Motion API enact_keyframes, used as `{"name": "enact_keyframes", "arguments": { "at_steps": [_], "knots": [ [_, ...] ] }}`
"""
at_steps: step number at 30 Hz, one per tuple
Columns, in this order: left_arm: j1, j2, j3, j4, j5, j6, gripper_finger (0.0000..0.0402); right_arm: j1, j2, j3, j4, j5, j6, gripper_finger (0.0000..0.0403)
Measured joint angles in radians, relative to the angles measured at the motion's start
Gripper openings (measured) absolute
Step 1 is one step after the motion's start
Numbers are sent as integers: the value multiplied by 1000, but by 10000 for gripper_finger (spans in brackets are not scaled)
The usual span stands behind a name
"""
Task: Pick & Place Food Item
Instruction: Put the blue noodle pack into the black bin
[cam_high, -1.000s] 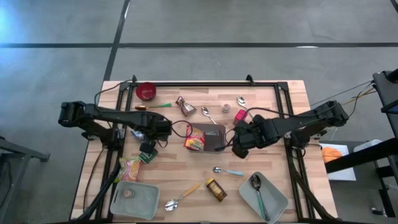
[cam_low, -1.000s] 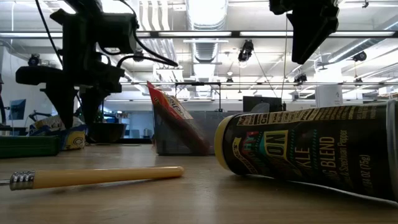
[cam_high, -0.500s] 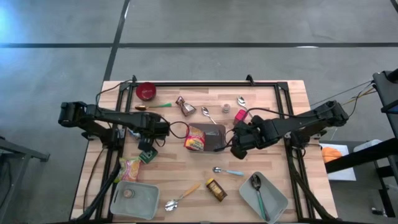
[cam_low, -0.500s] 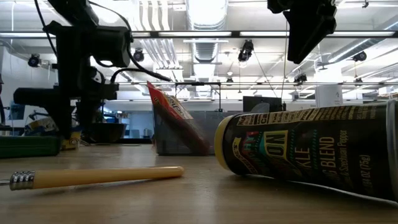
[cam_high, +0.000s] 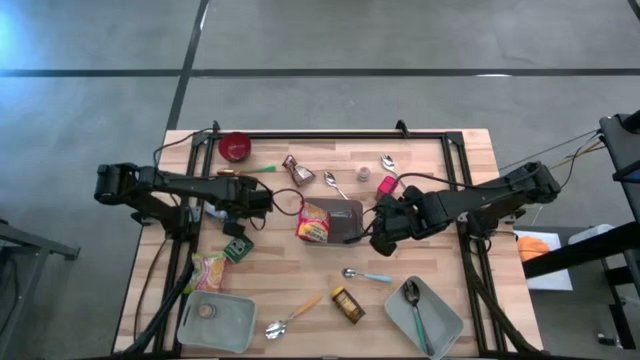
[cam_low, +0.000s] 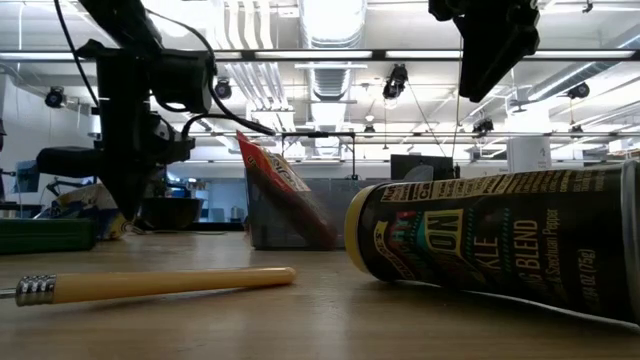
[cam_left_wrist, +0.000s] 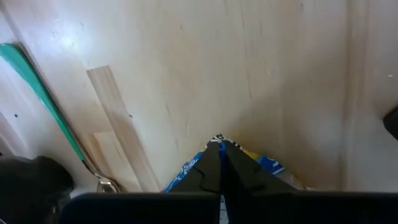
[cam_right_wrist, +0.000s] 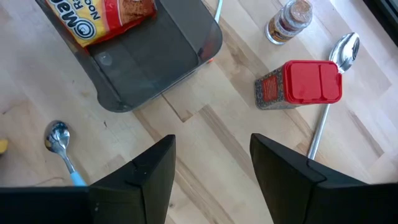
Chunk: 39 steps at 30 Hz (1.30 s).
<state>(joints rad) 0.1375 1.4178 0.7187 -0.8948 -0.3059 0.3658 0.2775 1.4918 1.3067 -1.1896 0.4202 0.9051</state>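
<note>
wooden table (cam_high: 420, 150), left-centre of the high view: my left tool (cam_high: 237, 237) is pinched shut on the small snack packet (cam_left_wrist: 239, 163) for lifting. my right tool (cam_right_wrist: 211, 168) hovers half-open, waiting.

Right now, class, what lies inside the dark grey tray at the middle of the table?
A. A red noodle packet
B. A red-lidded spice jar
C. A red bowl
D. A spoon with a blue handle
A: the high view shows the red noodle packet lying partly inside the dark grey tray, and the right wrist view shows the same.
</note>
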Motion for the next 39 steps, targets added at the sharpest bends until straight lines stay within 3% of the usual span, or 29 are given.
{"name": "enact_keyframes", "arguments": {
  "at_steps": [10, 26, 39],
  "knots": [
    [0, -1, 77, -68, 3, -83, 1, 0, 0, -2, 1, 1, 0, 203],
    [0, -82, 383, -77, 37, -192, 0, 0, 0, -2, 26, 2, 4, 203],
    [0, -95, 651, -80, 16, -194, 0, 0, 0, -3, 29, 13, 4, 203]
  ]
}}
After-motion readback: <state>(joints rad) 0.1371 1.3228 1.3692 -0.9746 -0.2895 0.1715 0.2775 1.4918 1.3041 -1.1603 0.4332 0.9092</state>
